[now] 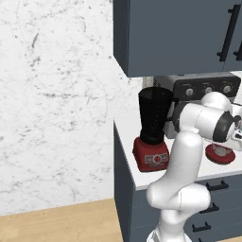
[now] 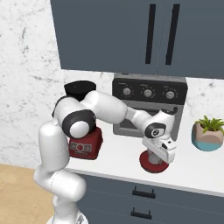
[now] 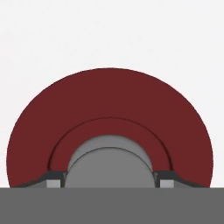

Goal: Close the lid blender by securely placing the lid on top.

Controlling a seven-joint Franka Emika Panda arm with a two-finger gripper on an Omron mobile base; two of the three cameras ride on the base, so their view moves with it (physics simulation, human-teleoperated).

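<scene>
One lid, one jar: the lid (image 2: 153, 163) lies flat on the white counter (image 2: 118, 162), well to the right of the blender (image 1: 152, 132), not yet on its mouth
Wall: white marble-look panel (image 1: 52, 94) fills the left of the left base view, with wood floor (image 1: 56, 220) at its foot
Blender: tall dark jar standing upright on a boxy red base near the counter's left end; the jar mouth is open, nothing on top
Toaster oven: black-and-silver, three knobs (image 2: 148, 105), set back against the wall behind and between blender and lid
Gripper: the gripper (image 2: 154, 158) points straight down, low over the lid, at the level of its knob
Fingers: in the hand view the two tips (image 3: 53, 180) stand wide apart, one at each side of the grey centre knob (image 3: 109, 164), very close to it or touching; I cannot tell whether they grip it
Step in hand: taking hold of the lid by its knob, as I judge it
Next move calls for: a firm pinch on the knob, a straight lift clear of the counter, a carry leftward past the oven front, then a level, centred descent onto the jar mouth
Plant: small green one in a blue and tan pot (image 2: 208, 133), at the right end of the counter
Room: dark grey-blue cabinets (image 2: 131, 35) above, matching drawers (image 2: 144, 203) with black handles below
</scene>
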